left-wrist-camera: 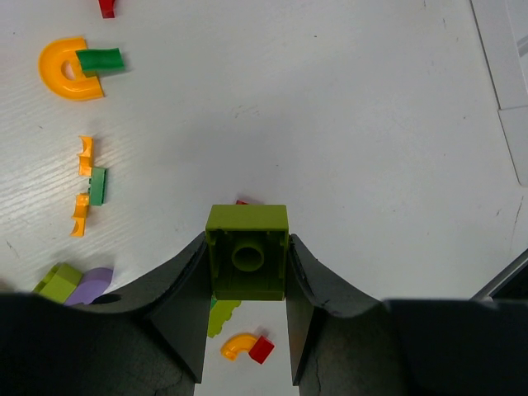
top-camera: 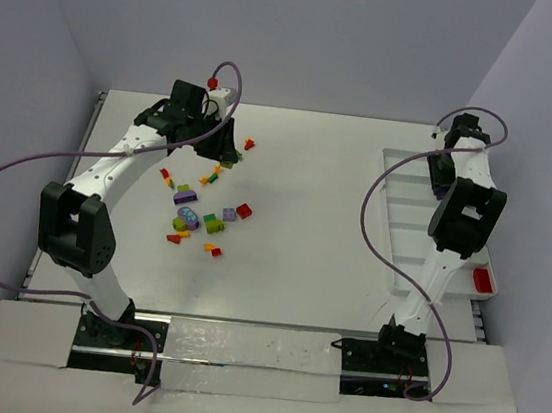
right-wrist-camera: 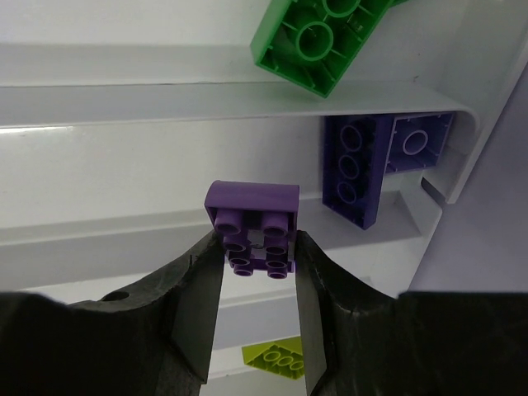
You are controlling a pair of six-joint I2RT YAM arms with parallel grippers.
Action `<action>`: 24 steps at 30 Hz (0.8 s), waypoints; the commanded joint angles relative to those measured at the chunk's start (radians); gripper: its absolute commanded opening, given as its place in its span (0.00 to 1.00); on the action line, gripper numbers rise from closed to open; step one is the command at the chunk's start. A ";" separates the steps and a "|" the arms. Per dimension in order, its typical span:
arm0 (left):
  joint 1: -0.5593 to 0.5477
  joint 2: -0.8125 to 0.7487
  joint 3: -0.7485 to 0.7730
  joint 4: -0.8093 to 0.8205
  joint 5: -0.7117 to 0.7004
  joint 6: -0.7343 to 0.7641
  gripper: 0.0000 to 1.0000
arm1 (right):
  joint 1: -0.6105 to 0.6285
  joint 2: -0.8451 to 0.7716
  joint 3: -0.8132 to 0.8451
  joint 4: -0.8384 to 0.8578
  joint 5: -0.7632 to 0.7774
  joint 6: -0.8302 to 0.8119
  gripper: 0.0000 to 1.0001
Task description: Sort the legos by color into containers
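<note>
Left arm (top-camera: 109, 171) reaches forward over scattered legos (top-camera: 199, 219) on the tabletop (top-camera: 304, 220); left fingers (left-wrist-camera: 186, 305) clamped on lime brick (left-wrist-camera: 247, 247). Right arm (top-camera: 466, 215) hangs above tray (top-camera: 410, 223); right fingers (right-wrist-camera: 194, 322) clamped on purple brick (right-wrist-camera: 252, 206) over its compartments.

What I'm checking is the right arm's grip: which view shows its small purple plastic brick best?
The right wrist view: the small purple plastic brick sits centre frame, pinched by the right gripper over the white tray. In the top external view I cannot make it out; the left wrist view misses it.
</note>
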 commanded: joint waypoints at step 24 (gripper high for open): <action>-0.001 -0.009 0.048 -0.013 -0.006 0.041 0.00 | -0.028 -0.012 0.033 0.102 0.114 -0.001 0.64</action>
